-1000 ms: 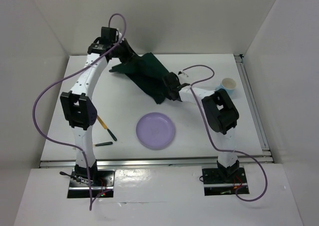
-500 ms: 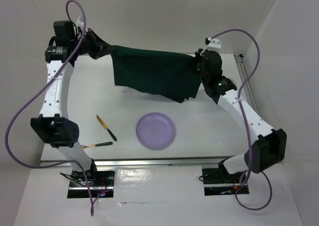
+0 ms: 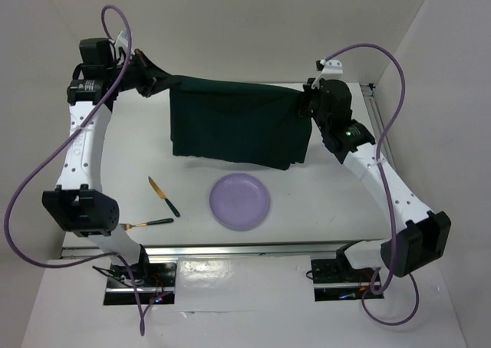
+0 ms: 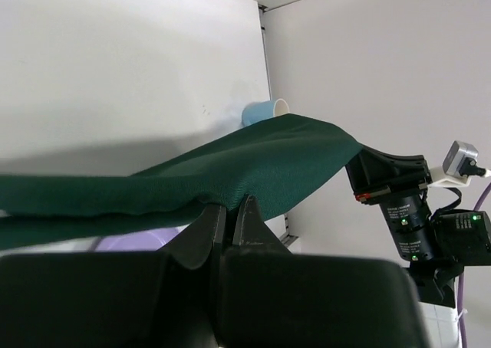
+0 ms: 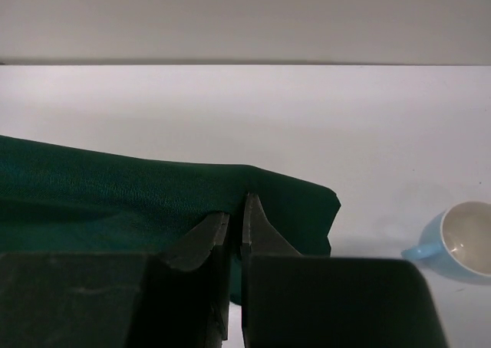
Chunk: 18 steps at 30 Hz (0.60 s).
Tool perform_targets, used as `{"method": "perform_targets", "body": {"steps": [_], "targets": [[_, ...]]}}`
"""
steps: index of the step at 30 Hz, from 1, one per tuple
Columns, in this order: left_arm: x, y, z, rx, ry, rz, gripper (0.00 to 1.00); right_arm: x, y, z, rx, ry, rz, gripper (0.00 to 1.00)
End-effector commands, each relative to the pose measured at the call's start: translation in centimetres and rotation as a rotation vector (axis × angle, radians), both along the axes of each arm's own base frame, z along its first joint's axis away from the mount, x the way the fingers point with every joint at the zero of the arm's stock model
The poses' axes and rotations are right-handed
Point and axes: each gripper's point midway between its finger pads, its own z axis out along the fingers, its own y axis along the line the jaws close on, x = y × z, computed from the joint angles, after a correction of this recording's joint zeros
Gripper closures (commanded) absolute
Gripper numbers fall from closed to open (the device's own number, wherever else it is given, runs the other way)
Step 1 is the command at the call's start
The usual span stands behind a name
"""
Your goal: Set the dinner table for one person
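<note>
Left tool (image 3: 163, 80) and right tool (image 3: 300, 106) hold green cloth (image 3: 238, 126) stretched over dinner table (image 3: 337, 198).

You have no text, label, brand or number to read here. Nothing in any of the three views is legible.

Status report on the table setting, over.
Left gripper, right gripper shut on green cloth mat corners. Mat spread above dinner table, not laid. Purple plate lies nearer the arms.
</note>
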Motion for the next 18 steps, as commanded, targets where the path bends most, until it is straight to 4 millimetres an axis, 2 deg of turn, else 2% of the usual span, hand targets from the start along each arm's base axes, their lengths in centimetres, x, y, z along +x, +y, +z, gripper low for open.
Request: {"method": "perform_targets", "body": {"steps": [1,2,3,4,5,6,7,8,9,10,11,12,13,14,15,16,17,18], "targets": [[5.0,2.5,-0.3,0.037,-0.098,0.08,1.0,3.2,-4.6,1.9,-0.048,-0.079,-0.155,1.0],[5.9,2.5,-0.4,0.03,-0.102,0.083,1.0,4.2,-4.6,2.2,-0.041,-0.091,-0.15,1.0],[7.8,2.3,-0.7,0.03,-0.105,0.074,1.0,6.1,-5.1,2.9,-0.046,-0.109,-0.164,1.0],[7.6,1.8,1.4,0.033,-0.158,0.065,1.0,7.2,-5.4,3.4,-0.04,-0.128,-0.175,1.0],[9.7,2.0,-0.6,0.03,-0.118,0.064,1.0,8.1,-5.8,4.0,-0.048,-0.147,-0.185,1.0],[10.2,1.5,1.6,0.028,-0.171,0.043,1.0,9.6,-5.4,3.8,-0.046,-0.155,-0.186,1.0],[11.8,1.4,0.3,0.013,-0.15,0.032,1.0,10.4,-6.3,6.3,-0.039,-0.208,-0.207,1.0],[12.2,1.3,0.7,0.01,-0.168,0.022,1.0,11.0,-7.0,6.9,-0.036,-0.221,-0.222,1.0],[12.3,1.2,2.4,0.001,-0.208,0.016,1.0,11.9,-7.2,7.2,-0.033,-0.233,-0.225,1.0],[12.5,1.5,2.6,-0.013,-0.213,0.014,1.0,11.7,-7.3,9.9,-0.017,-0.285,-0.227,1.0],[12.5,1.4,3.1,-0.021,-0.229,0.007,1.0,12.0,-7.2,10.2,-0.013,-0.298,-0.227,1.0],[12.3,1.9,2.7,-0.031,-0.218,0.008,1.0,12.1,-7.2,10.6,-0.009,-0.311,-0.228,1.0],[12.3,2.5,3.1,-0.041,-0.238,0.012,1.0,11.6,-7.2,11.3,-0.013,-0.324,-0.219,1.0],[12.0,2.4,3.0,-0.041,-0.238,0.012,1.0,11.3,-7.2,10.9,-0.016,-0.317,-0.219,1.0],[11.3,3.1,2.2,-0.036,-0.212,0.025,1.0,10.0,-7.5,12.1,-0.007,-0.346,-0.22,1.0],[11.0,3.7,2.1,-0.026,-0.215,0.034,1.0,9.5,-7.5,9.5,-0.007,-0.294,-0.218,1.0],[10.3,3.6,1.4,-0.018,-0.197,0.032,1.0,8.7,-7.4,8.8,0.0,-0.285,-0.205,1.0],[9.9,4.4,0.8,0.008,-0.196,0.048,1.0,7.8,-7.2,7.7,0.012,-0.264,-0.19,1.0]]}}
